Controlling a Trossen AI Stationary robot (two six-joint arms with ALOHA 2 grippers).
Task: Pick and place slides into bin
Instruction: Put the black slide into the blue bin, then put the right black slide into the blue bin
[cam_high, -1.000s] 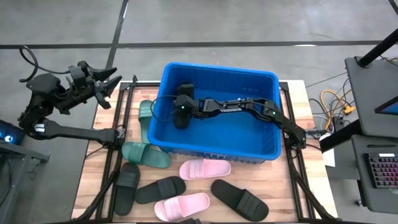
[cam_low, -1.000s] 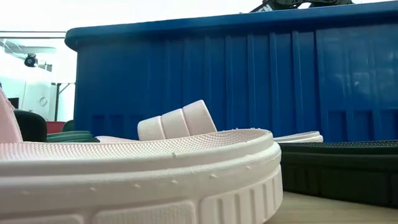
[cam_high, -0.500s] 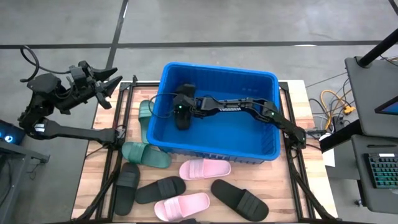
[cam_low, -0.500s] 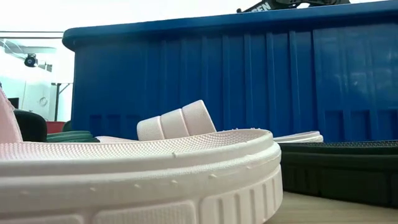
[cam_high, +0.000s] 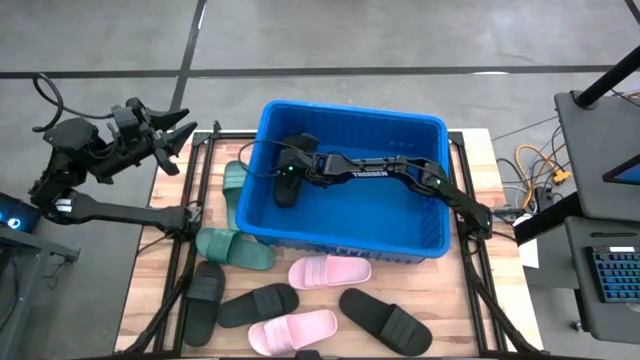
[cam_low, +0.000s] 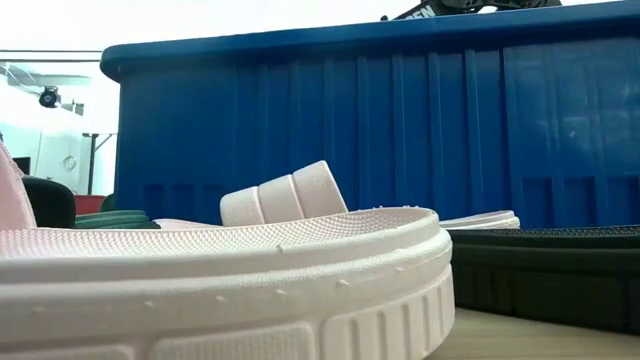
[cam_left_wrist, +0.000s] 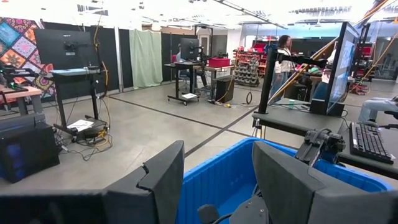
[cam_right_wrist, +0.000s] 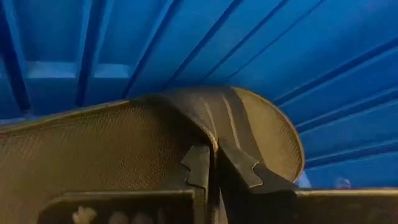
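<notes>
My right gripper (cam_high: 287, 180), clamped on a black foam slide's (cam_right_wrist: 149, 137) strap inside the big blue plastic bin (cam_high: 432, 125) on the table, must next let go.

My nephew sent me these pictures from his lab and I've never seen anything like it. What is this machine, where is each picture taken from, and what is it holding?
It is a robot with two dark jointed arms at a wooden table. One picture looks down from above, one looks level from the tabletop, and two come from cameras on the wrists. The right claw reaches inside the large bright blue plastic bin, shut on the strap of a black foam slide. The left claw waits open, off the table's left edge. Seven more slides lie on the table around the bin: three black, two dark green, two pale pink, such as the pale pink slide by its front wall.
</notes>
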